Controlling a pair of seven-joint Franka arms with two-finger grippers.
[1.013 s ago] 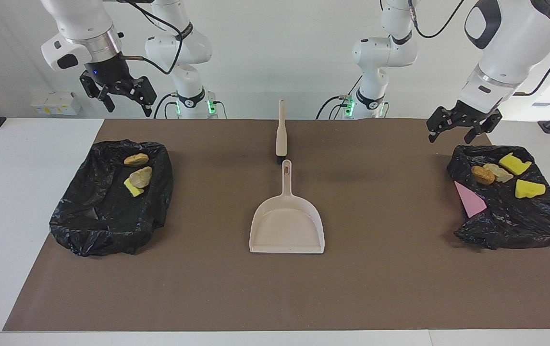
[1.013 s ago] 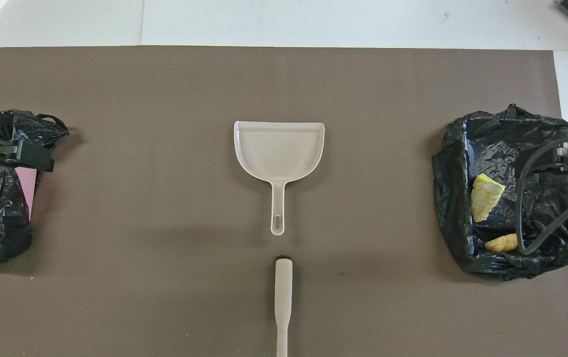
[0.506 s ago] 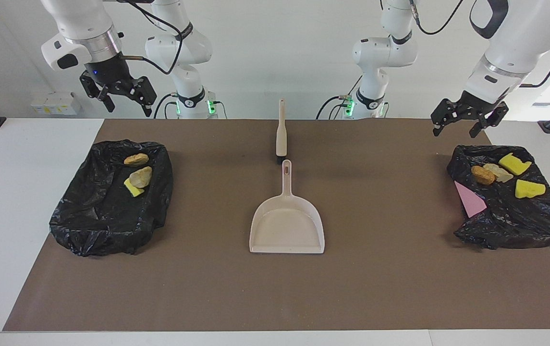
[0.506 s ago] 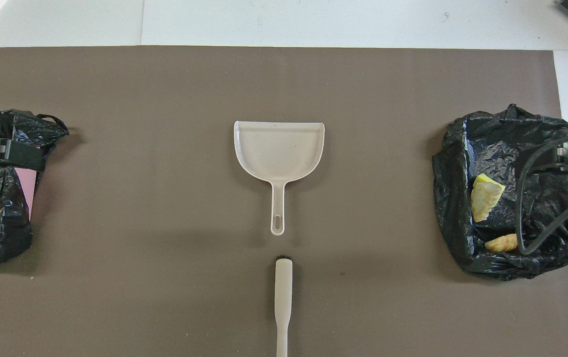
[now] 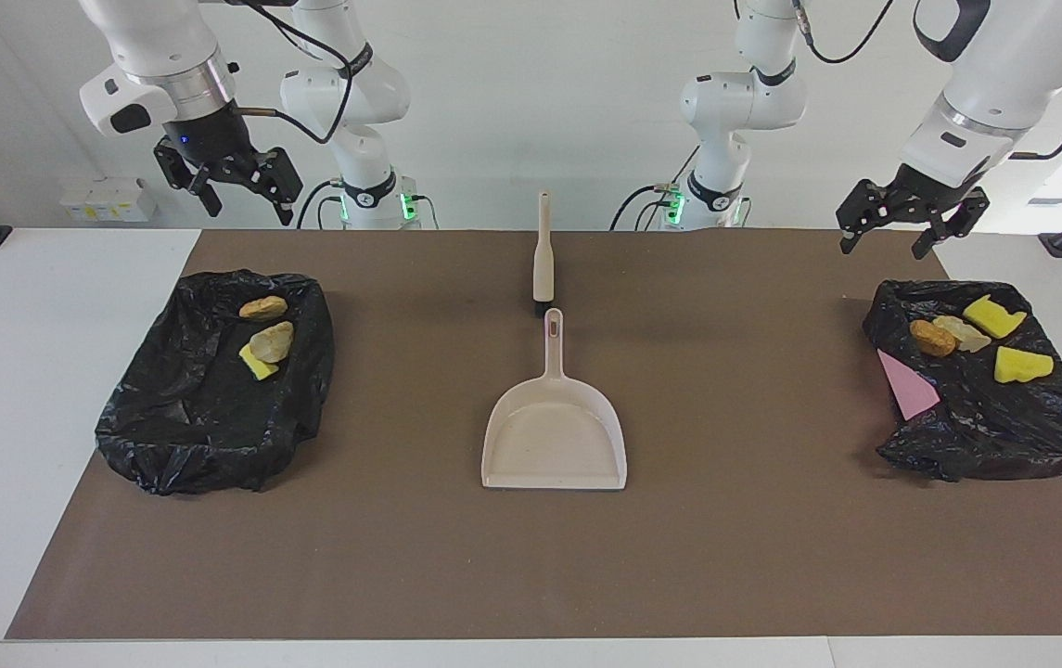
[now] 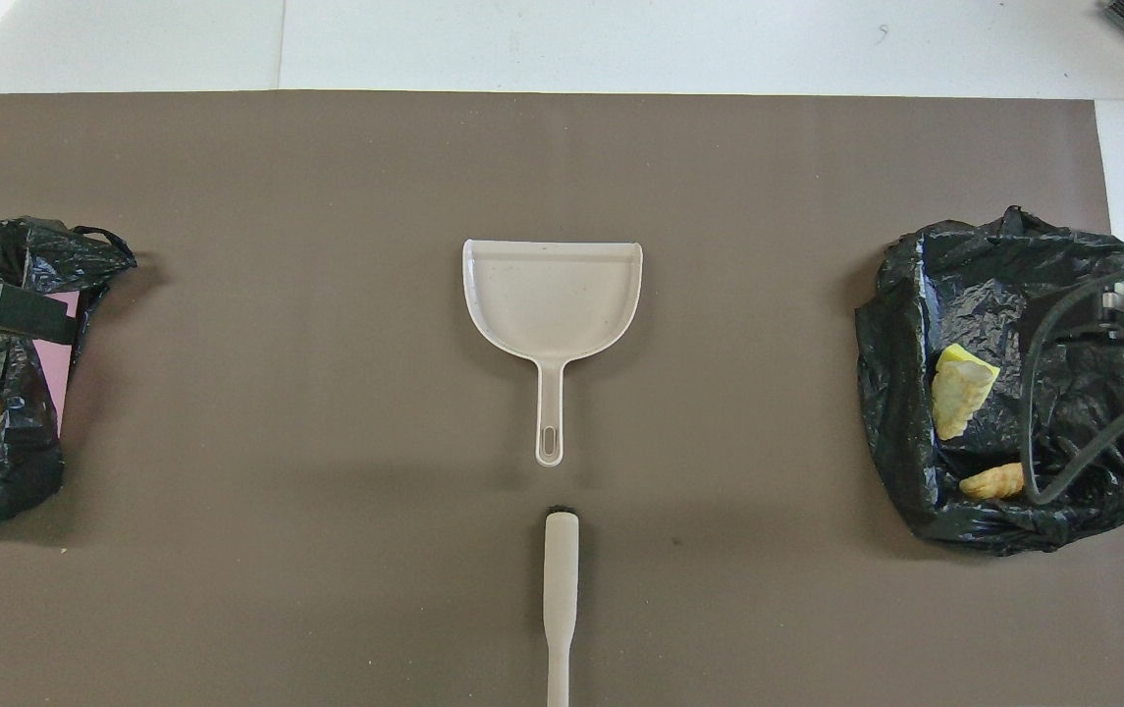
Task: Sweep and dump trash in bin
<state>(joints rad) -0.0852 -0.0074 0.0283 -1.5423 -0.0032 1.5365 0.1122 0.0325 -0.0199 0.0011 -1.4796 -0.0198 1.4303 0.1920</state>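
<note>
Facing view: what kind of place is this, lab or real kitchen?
Most likely a robot lab bench. Two fixed arms stand at a white table with a brown mat, the left gripper and right gripper raised. A dustpan, a brush and two bins are laid out neatly.

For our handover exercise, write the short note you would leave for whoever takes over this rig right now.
Left gripper: open, empty, raised over the bin at its end of the table.
Right gripper: open, empty, raised near the other bin.
Trash: four pieces in the left arm's bin beside a pink sheet; three pieces in the right arm's bin.
Dustpan empty mid-table; brush lies just nearer the robots.
Done: no loose trash shows on the mat.
Left: nothing visible.
</note>
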